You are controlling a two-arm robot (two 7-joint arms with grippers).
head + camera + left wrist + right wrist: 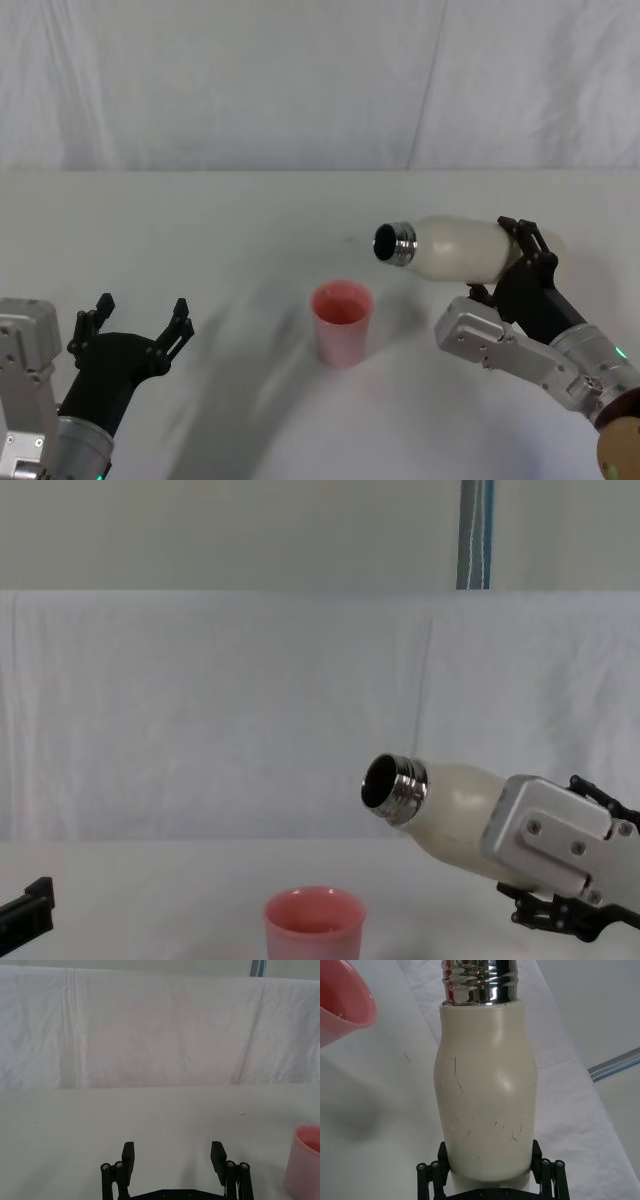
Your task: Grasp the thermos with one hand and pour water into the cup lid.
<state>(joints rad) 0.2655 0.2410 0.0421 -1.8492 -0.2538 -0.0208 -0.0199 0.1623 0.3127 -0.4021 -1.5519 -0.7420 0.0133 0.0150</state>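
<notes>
My right gripper (525,250) is shut on the cream-white thermos (455,247), which it holds tipped almost on its side above the table. The thermos's open steel neck (394,243) points left, up and to the right of the cup lid. The pink cup lid (342,321) stands upright at the table's middle. From the chest view the thermos (450,808) hangs above and right of the cup lid (314,924). In the right wrist view the fingers (542,1167) clamp the thermos (485,1100) near its base. My left gripper (137,322) rests open at the near left.
A white cloth covers the lower back wall behind the table. A blue-grey strip (476,535) runs down the wall behind.
</notes>
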